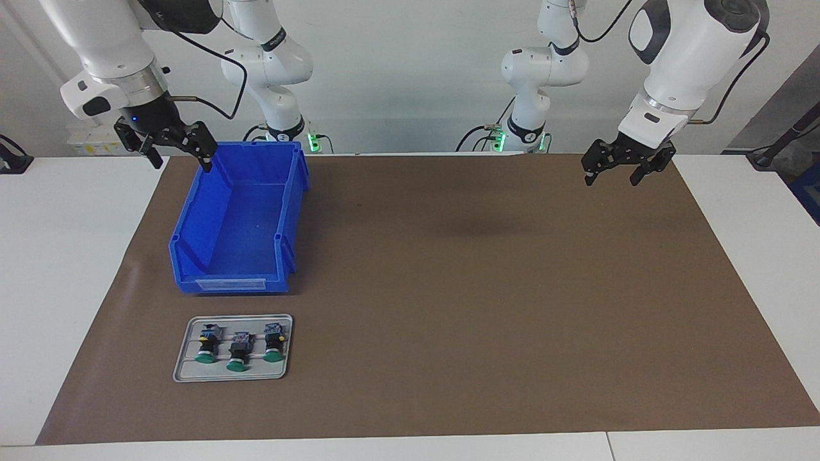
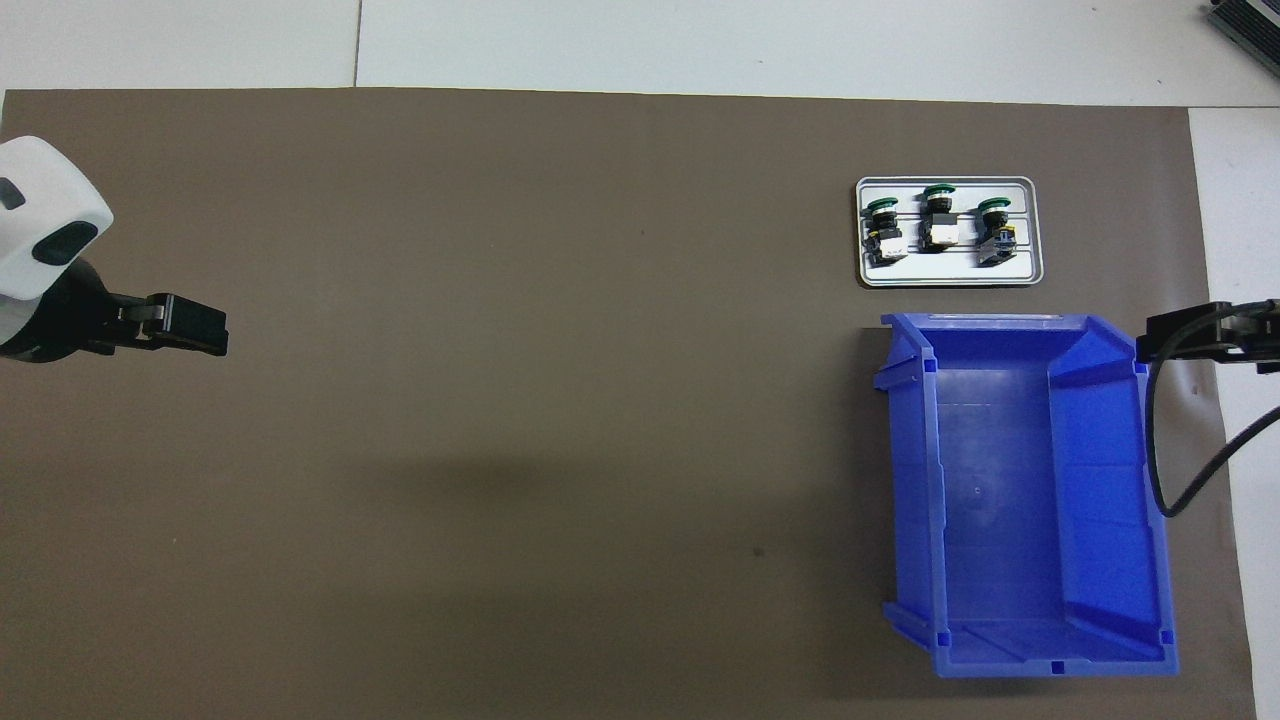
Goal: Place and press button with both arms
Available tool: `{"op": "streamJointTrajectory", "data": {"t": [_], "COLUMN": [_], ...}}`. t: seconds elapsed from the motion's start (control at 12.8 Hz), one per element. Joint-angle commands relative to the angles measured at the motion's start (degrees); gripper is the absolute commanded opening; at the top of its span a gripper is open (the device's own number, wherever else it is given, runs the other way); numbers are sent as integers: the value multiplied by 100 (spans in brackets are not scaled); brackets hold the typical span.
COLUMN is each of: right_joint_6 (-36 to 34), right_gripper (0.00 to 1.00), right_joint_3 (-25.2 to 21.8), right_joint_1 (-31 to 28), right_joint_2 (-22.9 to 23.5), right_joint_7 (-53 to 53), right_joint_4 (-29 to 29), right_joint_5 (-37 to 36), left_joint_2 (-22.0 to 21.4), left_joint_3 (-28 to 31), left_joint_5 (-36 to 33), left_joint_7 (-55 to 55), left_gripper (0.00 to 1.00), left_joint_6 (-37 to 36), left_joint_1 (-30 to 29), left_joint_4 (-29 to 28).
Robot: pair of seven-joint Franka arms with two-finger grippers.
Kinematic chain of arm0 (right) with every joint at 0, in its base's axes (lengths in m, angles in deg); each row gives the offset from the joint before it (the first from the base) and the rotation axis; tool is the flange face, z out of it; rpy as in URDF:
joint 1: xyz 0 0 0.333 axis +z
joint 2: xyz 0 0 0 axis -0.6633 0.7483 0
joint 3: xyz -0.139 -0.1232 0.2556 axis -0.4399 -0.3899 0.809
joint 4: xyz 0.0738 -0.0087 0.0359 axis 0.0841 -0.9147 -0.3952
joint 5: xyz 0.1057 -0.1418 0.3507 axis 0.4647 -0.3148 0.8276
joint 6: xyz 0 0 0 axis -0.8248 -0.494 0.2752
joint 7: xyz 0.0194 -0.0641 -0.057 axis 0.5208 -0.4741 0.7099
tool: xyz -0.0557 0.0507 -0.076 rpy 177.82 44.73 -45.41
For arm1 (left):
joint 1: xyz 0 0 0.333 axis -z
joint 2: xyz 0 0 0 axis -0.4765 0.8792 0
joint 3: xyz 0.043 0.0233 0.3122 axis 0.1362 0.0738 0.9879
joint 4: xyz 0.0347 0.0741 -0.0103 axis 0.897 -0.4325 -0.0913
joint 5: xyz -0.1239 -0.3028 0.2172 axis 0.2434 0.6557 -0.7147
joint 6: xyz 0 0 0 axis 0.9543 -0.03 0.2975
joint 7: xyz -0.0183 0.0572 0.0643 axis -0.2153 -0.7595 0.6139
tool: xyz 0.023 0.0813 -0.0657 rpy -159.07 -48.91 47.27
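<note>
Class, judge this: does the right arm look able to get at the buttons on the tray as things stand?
Probably yes: the right gripper hangs open beside the blue bin; the buttons lie uncovered on the tray, farther out.

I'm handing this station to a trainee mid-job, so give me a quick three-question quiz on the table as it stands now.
1. True or false: the blue bin already holds a button.
2. How many buttons lie on the tray?
3. Multiple choice: the tray sits (A) in the bin, (B) on the mat, farther from the robots than the bin, (C) under the left gripper.

Key
1. False. The bin is empty, and all the buttons are on the tray.
2. Three, side by side, with the middle button between the other two.
3. B. Both the left gripper and the right gripper hang open in the air, holding nothing.
</note>
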Motion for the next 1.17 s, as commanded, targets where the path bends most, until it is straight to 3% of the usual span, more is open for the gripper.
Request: {"op": "streamJointTrajectory", "data": {"t": [0.0,1.09], "right_joint_6": [-103,239], "right_gripper": [100,100], "right_joint_3": [-47,-47], "right_joint_1": [26,-27], "right_joint_2": [-16,-43], "right_joint_7": [-64,-12], "right_joint_4": [34,-133], "right_joint_5": [-20,-28], "left_joint_2": [-165,-165], "left_joint_3": [14,14], "left_joint_5": [54,54], "left_joint_7": [-51,-51], "left_gripper": [100,100], "left_joint_6": [26,26], "left_joint_1": [-10,-10], "left_joint_4": [-177,-177]}}
